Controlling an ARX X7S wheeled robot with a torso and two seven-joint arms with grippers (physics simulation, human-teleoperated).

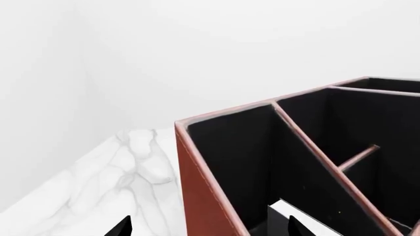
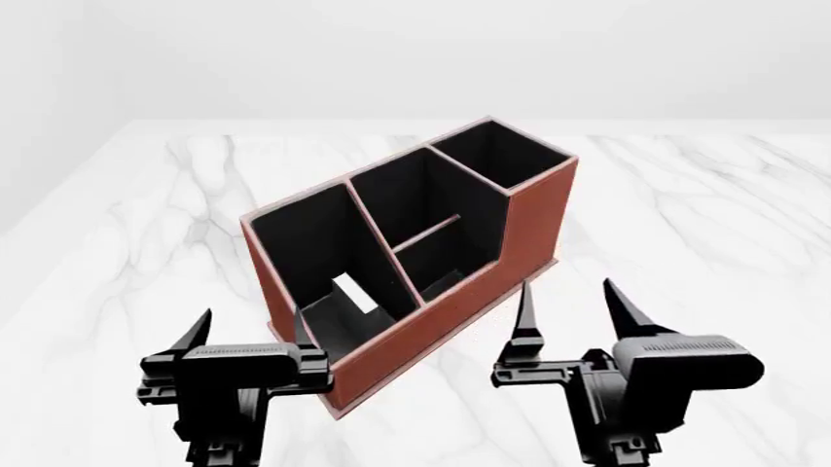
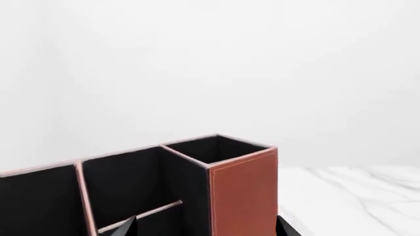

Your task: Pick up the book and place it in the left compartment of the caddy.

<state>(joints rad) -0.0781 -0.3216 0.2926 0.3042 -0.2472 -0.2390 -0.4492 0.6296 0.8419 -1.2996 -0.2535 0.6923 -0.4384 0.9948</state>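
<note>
The reddish-brown caddy stands slantwise on the marble table. The book, black with white page edges, lies inside the left compartment, leaning on the floor against the divider. In the left wrist view the book shows low in that bay. My left gripper is open and empty, just in front of the caddy's near left corner. My right gripper is open and empty, in front of the caddy's right end, facing the tall square bay.
The white marble table stretches around the caddy on all sides. Its left edge runs close to a pale wall. The two small bays split by a divider sit in the caddy's middle.
</note>
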